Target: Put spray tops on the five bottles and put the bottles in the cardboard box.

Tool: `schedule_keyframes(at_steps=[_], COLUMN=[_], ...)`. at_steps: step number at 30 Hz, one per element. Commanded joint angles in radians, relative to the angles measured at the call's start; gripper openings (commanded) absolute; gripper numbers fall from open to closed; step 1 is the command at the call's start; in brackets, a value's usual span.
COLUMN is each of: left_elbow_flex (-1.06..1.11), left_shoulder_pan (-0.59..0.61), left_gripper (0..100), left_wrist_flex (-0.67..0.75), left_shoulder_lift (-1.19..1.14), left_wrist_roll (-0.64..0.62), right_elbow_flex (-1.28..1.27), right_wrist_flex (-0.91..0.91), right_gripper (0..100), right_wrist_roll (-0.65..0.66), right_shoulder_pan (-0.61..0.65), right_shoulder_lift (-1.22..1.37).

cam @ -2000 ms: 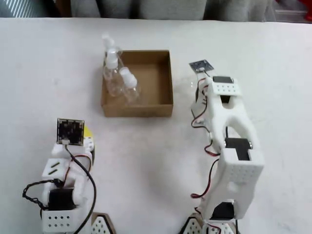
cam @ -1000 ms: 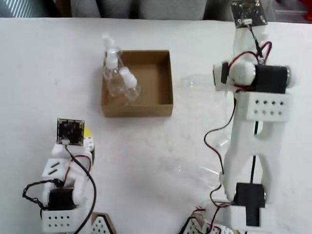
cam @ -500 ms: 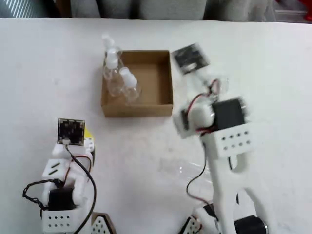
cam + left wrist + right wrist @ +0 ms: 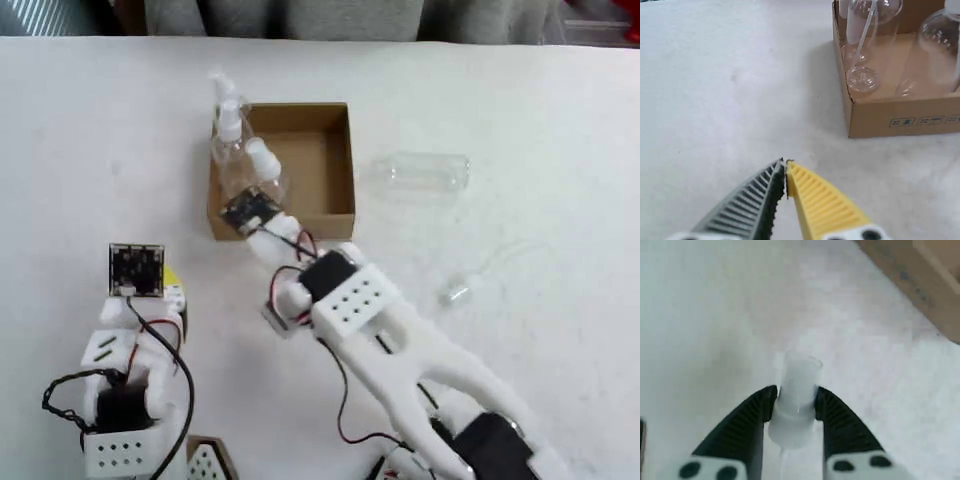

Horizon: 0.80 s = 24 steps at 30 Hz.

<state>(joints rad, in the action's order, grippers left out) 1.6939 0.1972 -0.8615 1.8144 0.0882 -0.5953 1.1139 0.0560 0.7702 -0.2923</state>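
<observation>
as r tool (image 4: 795, 391) grips 1 top (image 4: 800, 371), 3 bottles (image 4: 240, 165) in box (image 4: 320, 215)

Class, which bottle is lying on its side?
The clear bottle on the table beside the cardboard box; it lies flat without a spray top, whereas three other bottles are in the box with tops on.

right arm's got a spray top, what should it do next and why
Probably carry the spray top over to the bottle lying beside the cardboard box: the right gripper is shut on the top, and that bottle looks uncapped.
</observation>
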Motion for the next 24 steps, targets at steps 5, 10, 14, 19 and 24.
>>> schedule_keyframes(at_steps=[5,10,14,19,24], left_elbow_flex=[0.000,0.000,0.000,-0.002,-0.009], left_shoulder_pan=[0.015,0.015,0.012,0.007,-0.093], left_gripper=[2,3,3,3,3], left_wrist_flex=[0.005,0.005,0.005,0.005,-0.002], left_shoulder_lift=[0.007,0.008,0.008,0.008,0.008], left_wrist_roll=[0.000,0.000,0.000,0.000,-0.075], right_elbow_flex=[0.012,0.014,0.015,0.035,0.028], right_wrist_flex=[-0.205,-0.208,-0.183,-0.070,0.035], right_gripper=[2.5,18.7,23.8,29.4,23.2], right_wrist_roll=[-0.157,-0.158,-0.153,-0.060,-0.002], right_shoulder_pan=[0.012,0.015,0.010,-0.007,-0.165], right_shoulder_lift=[0.205,0.223,0.180,0.081,-0.079])
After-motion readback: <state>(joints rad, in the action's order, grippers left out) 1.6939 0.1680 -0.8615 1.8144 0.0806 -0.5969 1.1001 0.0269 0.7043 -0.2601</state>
